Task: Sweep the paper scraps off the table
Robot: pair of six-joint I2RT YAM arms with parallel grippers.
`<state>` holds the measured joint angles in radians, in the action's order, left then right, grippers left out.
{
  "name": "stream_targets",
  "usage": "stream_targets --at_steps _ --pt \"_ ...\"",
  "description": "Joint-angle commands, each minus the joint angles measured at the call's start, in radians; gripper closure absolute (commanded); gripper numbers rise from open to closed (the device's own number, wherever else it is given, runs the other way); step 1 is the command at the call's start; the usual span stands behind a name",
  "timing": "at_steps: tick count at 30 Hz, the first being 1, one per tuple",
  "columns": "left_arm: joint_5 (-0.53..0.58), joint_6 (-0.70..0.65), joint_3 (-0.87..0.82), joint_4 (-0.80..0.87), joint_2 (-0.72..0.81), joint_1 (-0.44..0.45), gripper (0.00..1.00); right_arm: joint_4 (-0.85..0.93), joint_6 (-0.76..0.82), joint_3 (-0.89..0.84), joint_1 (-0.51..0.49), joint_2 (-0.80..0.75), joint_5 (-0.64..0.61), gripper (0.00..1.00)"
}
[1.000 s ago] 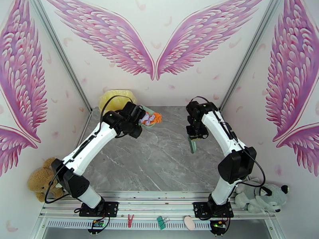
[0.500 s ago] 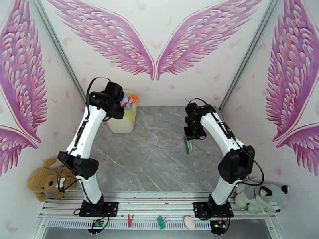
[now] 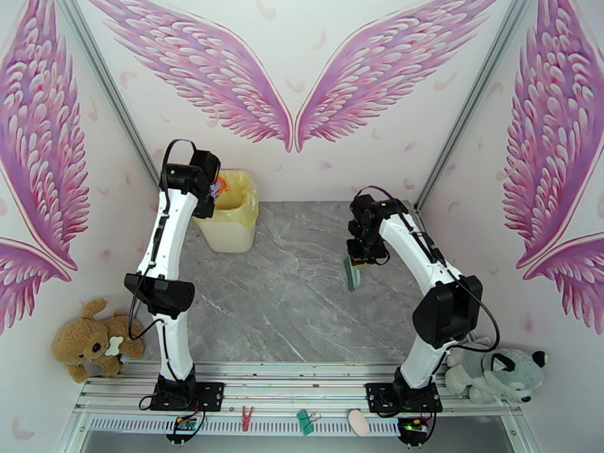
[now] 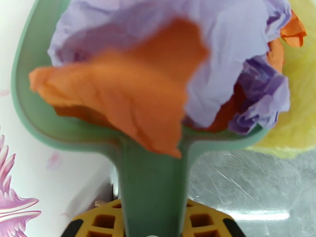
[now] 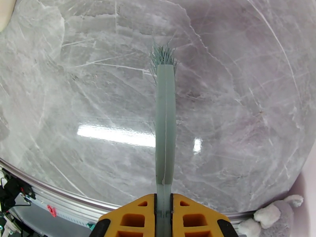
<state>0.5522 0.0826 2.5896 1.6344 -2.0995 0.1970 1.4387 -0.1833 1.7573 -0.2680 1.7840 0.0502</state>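
beside the left rim of a yellow-lined bin (image 3: 230, 213), the left gripper (image 3: 205, 183) is clamped on the handle of a mint-green dustpan (image 4: 152, 174). its yellow fingers (image 4: 98, 222) sit on either side of the stem. the paper scraps (image 4: 158, 76), crumpled orange and lavender wads, are heaped in the pan and crowd past its lip toward the bin's yellow liner. from above, a tuft of them (image 3: 217, 186) shows right at the bin's rim, just beside the wrist. whether any scrap touches the liner cannot be told.

well to the right of the bin, the right gripper (image 3: 362, 254) hangs over the table (image 3: 302, 318), closed on the handle of a matching green brush (image 5: 165, 127). the brush (image 3: 352, 275) points down from the claw, bristles toward the grey marble. whether the tips touch the surface cannot be told.

the marble top spreads from the bin's foot rightward and toward the arm bases. a brown teddy bear (image 3: 87, 345) sits off the table, in front of the bin and further left, and a grey plush toy (image 3: 494, 371) lies far to the bin's right, beside the right arm's base.
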Motion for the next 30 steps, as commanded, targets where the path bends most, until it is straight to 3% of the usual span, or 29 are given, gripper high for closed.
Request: stream_targets --at_steps 1,17,25,30 --pt "0.132 0.003 0.058 0.051 -0.038 0.010 1.00 -0.014 0.001 0.002 0.010 -0.003 0.014 1.00" --pt "0.499 -0.006 0.054 0.033 -0.144 0.117 1.00 -0.004 -0.001 -0.040 0.010 0.005 0.022 1.00" --pt "0.816 -0.097 -0.154 -0.104 -0.156 0.227 1.00 0.009 -0.009 -0.073 0.010 0.007 0.043 1.00" --pt "0.878 -0.129 -0.220 -0.186 -0.151 0.264 1.00 0.011 -0.016 -0.083 0.009 0.018 0.062 1.00"
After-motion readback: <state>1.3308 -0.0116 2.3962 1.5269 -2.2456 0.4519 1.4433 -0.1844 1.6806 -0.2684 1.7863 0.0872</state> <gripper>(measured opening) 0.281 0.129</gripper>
